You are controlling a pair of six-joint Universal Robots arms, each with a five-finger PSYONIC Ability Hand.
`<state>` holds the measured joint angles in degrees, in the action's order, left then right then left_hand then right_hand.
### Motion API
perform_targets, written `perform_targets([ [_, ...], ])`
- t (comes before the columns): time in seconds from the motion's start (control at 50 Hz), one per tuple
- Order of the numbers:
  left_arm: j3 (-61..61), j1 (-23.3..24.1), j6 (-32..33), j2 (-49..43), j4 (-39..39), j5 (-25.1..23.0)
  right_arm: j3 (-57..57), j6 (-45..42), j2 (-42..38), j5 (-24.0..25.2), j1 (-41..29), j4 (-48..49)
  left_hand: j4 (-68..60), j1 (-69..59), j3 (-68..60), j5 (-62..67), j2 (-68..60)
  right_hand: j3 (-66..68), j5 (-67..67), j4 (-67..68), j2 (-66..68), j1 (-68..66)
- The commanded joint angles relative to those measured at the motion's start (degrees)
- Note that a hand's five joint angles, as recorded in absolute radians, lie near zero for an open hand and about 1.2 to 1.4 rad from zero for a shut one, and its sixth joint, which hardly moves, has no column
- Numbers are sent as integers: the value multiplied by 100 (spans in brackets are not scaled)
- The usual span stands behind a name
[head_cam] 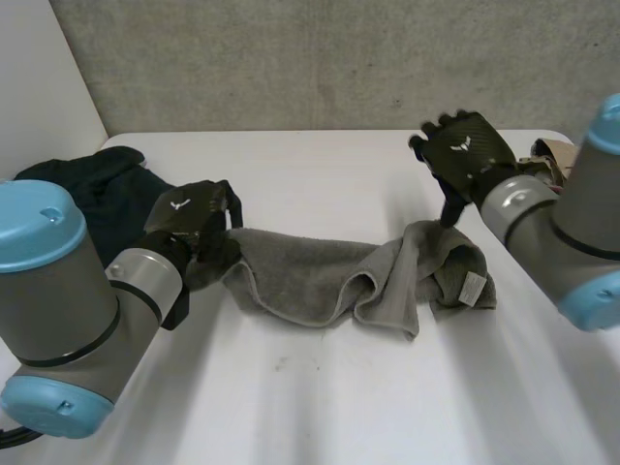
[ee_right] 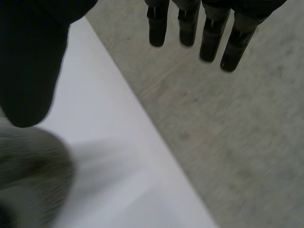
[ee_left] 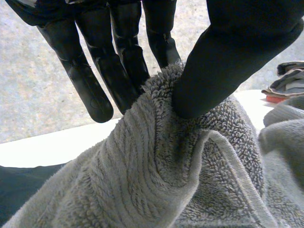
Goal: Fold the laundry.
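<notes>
Grey ribbed towel (head_cam: 310, 271), dark garment (head_cam: 97, 194), white table (head_cam: 320, 407).

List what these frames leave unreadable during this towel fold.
- Head view: the left hand and its arm cover the grey towel's left end.
- Head view: the right arm hides most of the stacked items at the table edge, so what they are is unclear.
- Right wrist view: the towel below the right hand's thumb is blurred, so contact cannot be judged.
- Head view: the dark garment is bunched and partly behind the left arm, so its type is unclear.

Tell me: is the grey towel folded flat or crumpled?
Crumpled: the grey towel lies in a bunched strip with loose folds, one end pinched by the left hand.
</notes>
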<state>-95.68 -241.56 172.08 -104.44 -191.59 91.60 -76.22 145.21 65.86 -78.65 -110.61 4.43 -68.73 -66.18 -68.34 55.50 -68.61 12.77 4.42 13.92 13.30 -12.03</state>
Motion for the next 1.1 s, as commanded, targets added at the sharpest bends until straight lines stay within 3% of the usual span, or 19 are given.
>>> perform_targets([
  [0.02, -47, -137, 54, 230, -1, -2, -761, 683, 857, 60, 110, -1653, -1127, -1382, -1166, 1450, -1139, 2051, 1886, 1935, 1998, -2124],
  [0.16, -126, -172, 63, 406, -18, -10, -1579, 1052, 1078, 156, 101, -1859, -1127, -1382, -1166, 1450, -1139, 2103, 1938, 1988, 2050, -2177],
  [0.34, -187, -277, 63, 486, -27, -10, -2810, 1702, 903, -45, -127, 283, -1127, -1382, -1166, 1450, -1139, 2053, 1888, 1938, 2000, -2127],
  [0.5, -196, -383, 54, 477, -27, -10, -2592, 1844, 42, -406, -567, 787, -1127, -1382, -1166, 1450, -1139, 1768, 1603, 1652, 1715, -1841],
  [0.74, -267, -392, 62, 477, -27, -10, -2038, 2388, -486, -388, -672, 963, -1127, -1382, -1166, 1450, -1139, 1665, 1500, 1550, 1612, -1739],
  [0.84, -267, -383, 63, 477, -27, -10, -1669, 2494, -916, -424, -681, 972, -1127, -1382, -1166, 1450, -1139, 3293, 3128, 3177, 3240, -3366],
  [0.9, -267, -392, 63, 486, -1, -10, -1432, 2424, -1110, -441, -690, 945, -1127, -1382, -1166, 1450, -1139, 6713, 6548, 6598, 6660, -6786],
  [1.0, -240, -436, 71, 573, 130, -10, -1220, 2389, -997, -424, -602, 875, -1127, -1382, -1166, 1450, -1139, 6723, 6558, 6608, 6670, -6797],
  [1.08, -240, -585, 89, 837, 438, -54, -1097, 1942, -356, -353, -427, 507, -1127, -1382, -1166, 1450, -1139, 6723, 6558, 6608, 6670, -6797],
  [1.1, -232, -655, 141, 915, 569, -63, -1054, 1488, 37, -318, -209, 106, -1127, -1382, -1166, 1450, -1139, 6723, 6558, 6608, 6670, -6797],
])
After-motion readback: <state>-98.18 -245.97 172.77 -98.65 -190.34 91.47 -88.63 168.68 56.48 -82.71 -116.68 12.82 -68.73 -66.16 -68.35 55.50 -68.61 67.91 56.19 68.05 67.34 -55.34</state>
